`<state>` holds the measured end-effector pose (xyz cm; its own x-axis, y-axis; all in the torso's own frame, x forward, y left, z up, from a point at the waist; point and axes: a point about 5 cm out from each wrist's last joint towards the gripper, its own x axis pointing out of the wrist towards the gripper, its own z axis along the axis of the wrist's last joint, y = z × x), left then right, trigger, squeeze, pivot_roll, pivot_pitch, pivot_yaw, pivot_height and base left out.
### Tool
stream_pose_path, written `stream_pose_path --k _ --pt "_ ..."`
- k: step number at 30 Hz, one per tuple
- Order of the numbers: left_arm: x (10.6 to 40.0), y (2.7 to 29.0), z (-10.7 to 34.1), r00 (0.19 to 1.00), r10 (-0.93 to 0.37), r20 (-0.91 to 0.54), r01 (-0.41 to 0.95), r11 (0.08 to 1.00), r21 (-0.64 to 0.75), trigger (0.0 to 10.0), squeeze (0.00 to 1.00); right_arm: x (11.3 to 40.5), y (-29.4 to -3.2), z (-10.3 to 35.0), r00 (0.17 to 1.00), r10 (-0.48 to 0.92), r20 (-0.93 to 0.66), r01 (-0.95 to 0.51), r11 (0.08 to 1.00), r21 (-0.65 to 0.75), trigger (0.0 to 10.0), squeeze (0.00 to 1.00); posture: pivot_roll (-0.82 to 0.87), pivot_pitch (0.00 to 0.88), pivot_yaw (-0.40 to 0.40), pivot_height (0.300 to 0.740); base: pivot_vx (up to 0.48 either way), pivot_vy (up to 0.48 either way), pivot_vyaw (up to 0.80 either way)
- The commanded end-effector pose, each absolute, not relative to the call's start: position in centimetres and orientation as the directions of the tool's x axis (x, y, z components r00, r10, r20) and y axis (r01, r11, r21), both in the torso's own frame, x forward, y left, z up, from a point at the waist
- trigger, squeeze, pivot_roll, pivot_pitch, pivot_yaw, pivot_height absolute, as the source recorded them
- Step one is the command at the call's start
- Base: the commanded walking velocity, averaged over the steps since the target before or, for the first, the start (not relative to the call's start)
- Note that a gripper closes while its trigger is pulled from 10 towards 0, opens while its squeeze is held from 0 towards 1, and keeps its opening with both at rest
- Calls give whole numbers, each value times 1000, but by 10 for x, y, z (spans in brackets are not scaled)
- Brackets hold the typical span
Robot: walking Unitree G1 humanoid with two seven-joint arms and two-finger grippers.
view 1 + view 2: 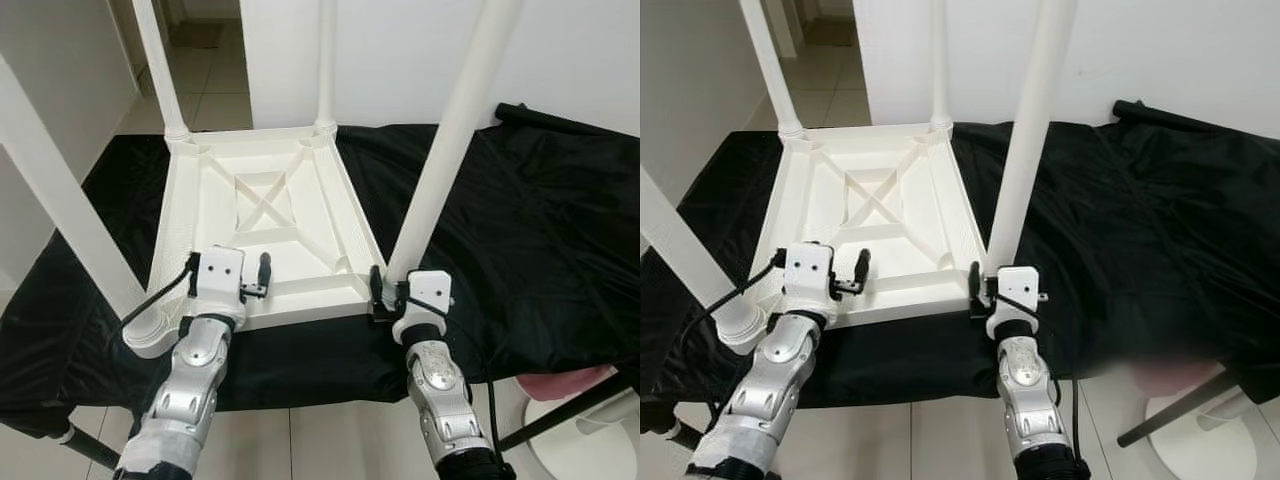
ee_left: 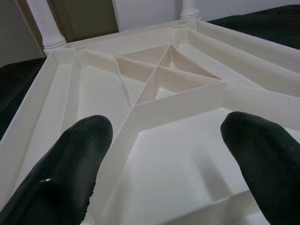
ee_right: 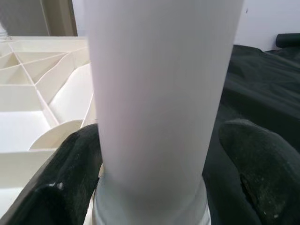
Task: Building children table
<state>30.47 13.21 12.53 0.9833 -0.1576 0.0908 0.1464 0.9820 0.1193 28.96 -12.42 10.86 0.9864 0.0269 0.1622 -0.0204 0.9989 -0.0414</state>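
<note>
A white plastic children's table (image 1: 300, 305) lies upside down on a black cloth, its ribbed underside (image 2: 154, 79) facing up and its legs pointing upward. My left gripper (image 1: 228, 264) hovers open over the near rim of the underside, with nothing between its fingers (image 2: 70, 159). My right gripper (image 1: 396, 292) is at the near right corner, open and straddling the base of the near right leg (image 1: 440, 150). In the right wrist view the leg (image 3: 159, 93) stands between the fingertips (image 3: 262, 164). One finger lies against it and the other is a little apart.
The black cloth (image 1: 540, 220) covers the low surface and hangs over its near edge. A black roll (image 1: 560, 118) lies at the back right by the white wall. A pink and white object (image 1: 570, 385) and a slanted black rod (image 1: 570, 410) sit at lower right on the tiled floor.
</note>
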Motion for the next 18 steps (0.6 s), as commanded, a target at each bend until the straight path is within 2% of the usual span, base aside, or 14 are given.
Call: stream_pose_path --k 1,10,18 --pt "301 131 121 977 -204 65 194 971 136 10000 0 287 -124 106 987 39 155 -33 999 -39 10000 0 9 24 29 740 0 0 0" --pt "292 129 122 973 -221 65 211 969 125 10000 0 279 -124 105 983 89 157 -82 995 -52 10000 0 5 17 26 740 0 0 0" --pt "287 144 113 982 -189 21 183 971 152 10000 0 280 -124 107 979 125 159 -116 991 -61 10000 0 4 8 23 740 0 0 0"
